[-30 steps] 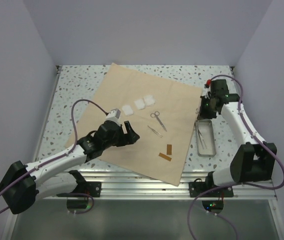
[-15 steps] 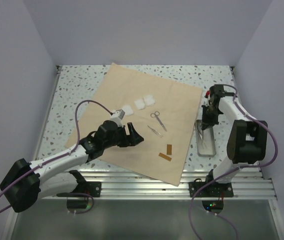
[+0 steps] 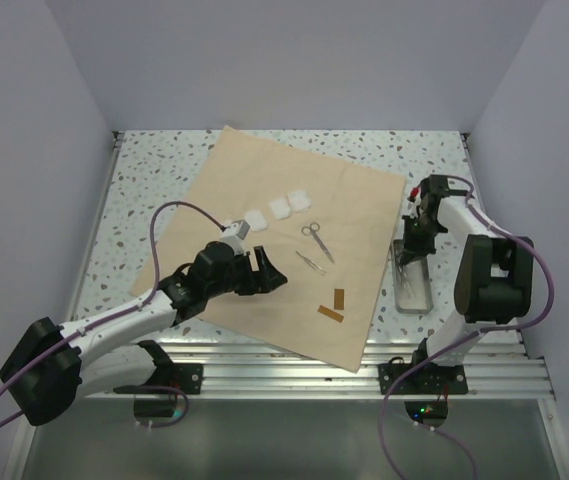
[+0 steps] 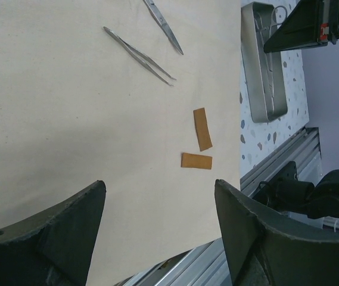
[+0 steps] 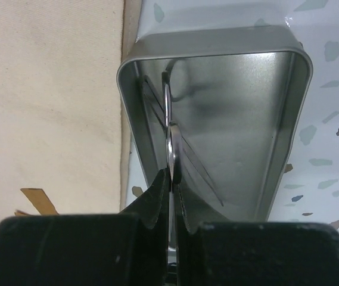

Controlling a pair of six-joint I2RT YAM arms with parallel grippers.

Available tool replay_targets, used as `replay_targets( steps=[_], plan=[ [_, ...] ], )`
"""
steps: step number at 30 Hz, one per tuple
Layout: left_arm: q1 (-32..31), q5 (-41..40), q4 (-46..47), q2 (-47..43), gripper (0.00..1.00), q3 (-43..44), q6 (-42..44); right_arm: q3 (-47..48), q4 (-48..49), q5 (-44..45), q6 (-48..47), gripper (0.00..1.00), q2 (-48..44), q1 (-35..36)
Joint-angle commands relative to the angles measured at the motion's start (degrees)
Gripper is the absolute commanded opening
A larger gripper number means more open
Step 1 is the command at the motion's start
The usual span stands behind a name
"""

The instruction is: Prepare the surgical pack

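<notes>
Pinching a steel instrument (image 5: 170,146) inside the metal tray (image 5: 214,44) with right gripper (image 5: 172,179), jaws nearly closed. Holding left gripper (image 4: 160,196) wide open over the surgical pack (image 3: 284,200), spread flat just left of the tray.

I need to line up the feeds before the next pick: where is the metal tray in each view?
Top external: metal tray at right, just right of the surgical pack cloth.
Left wrist: upper right, beyond the cloth's edge.
Right wrist: fills the centre, ahead of the right gripper, shut on a steel instrument.
Shared landmark: the tan cloth edge running beside the tray.
</notes>
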Motion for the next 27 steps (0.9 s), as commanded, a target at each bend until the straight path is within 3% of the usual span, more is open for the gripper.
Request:
replay_targets(
  steps=[1, 13, 19, 23, 27],
  plan=[
    [0.4, 0.8, 2.7, -0.5, 0.77, 0.0, 1.0, 0.6, 0.9, -0.7, -1.2, 0.04, 1.3, -0.3],
    [0.4, 0.6, 3.1, 0.2, 0.77, -0.5, 0.5, 3.2, -0.2, 3.3, -1.0, 0.33, 2.6, -0.4],
    [0.4, -0.5, 2.8, 0.7, 0.77, -0.5, 0.6, 4.8, -1.8, 7.0, 0.7, 0.36, -4.0, 1.0],
    [0.4, -1.1, 2.3, 3.6, 0.77, 1.7, 1.0, 6.1, -2.0, 6.3, 1.8, 0.48, -8.3, 9.8],
    [0.4, -2.0, 1.9, 5.3, 0.76, 3.6, 0.5, 7.4, 0.2, 3.3, 3.8, 0.50, -5.7, 19.2]
  ],
)
